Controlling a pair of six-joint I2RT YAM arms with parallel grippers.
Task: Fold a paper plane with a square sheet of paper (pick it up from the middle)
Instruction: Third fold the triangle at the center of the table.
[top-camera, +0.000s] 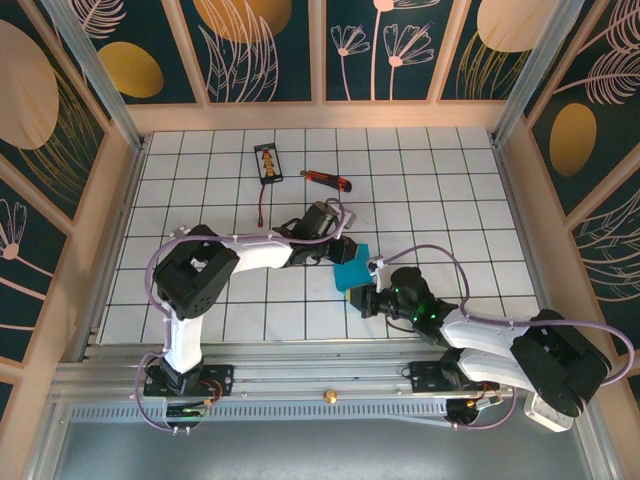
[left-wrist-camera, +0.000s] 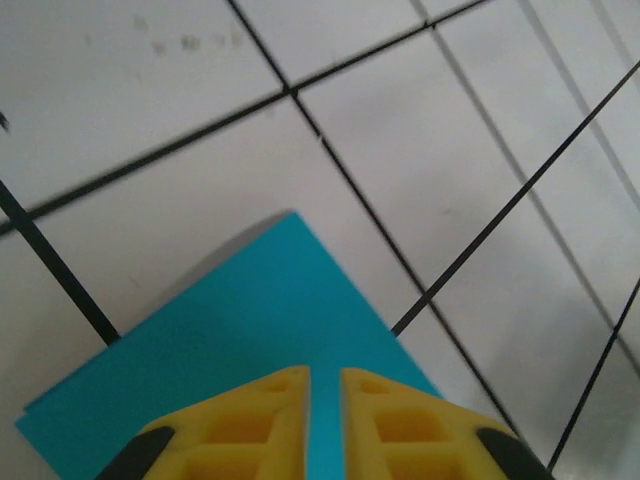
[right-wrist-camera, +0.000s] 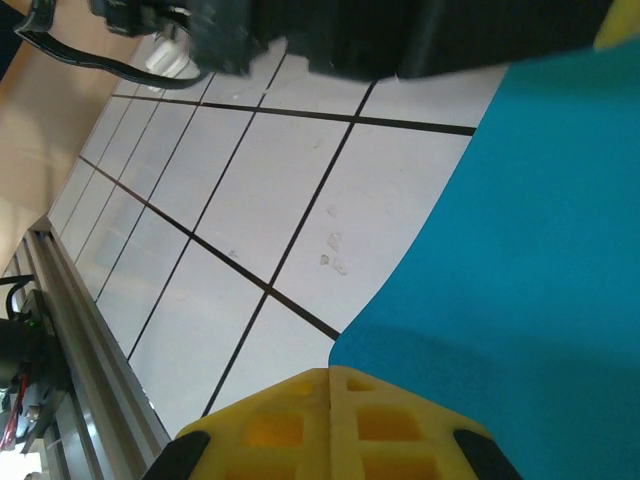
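The square sheet of paper (top-camera: 352, 268) is cyan-blue, folded to a smaller angular shape and held tilted just above the white grid table, between both grippers. My left gripper (top-camera: 339, 254) reaches it from the left. In the left wrist view its yellow fingers (left-wrist-camera: 270, 410) stand almost together over the paper (left-wrist-camera: 240, 330), and cyan fills the thin slit at the left gripper (left-wrist-camera: 323, 372). My right gripper (top-camera: 366, 297) comes from the lower right. The right gripper (right-wrist-camera: 331, 370) is fully shut, and a corner of the curved paper (right-wrist-camera: 540, 250) meets its seam.
A red-and-black utility knife (top-camera: 328, 180) lies on the table behind the arms. Next to it is a small orange-and-black device (top-camera: 267, 163) with a red cable. Wooden walls border the table (top-camera: 440, 190). A metal rail (right-wrist-camera: 90, 340) runs along the near edge.
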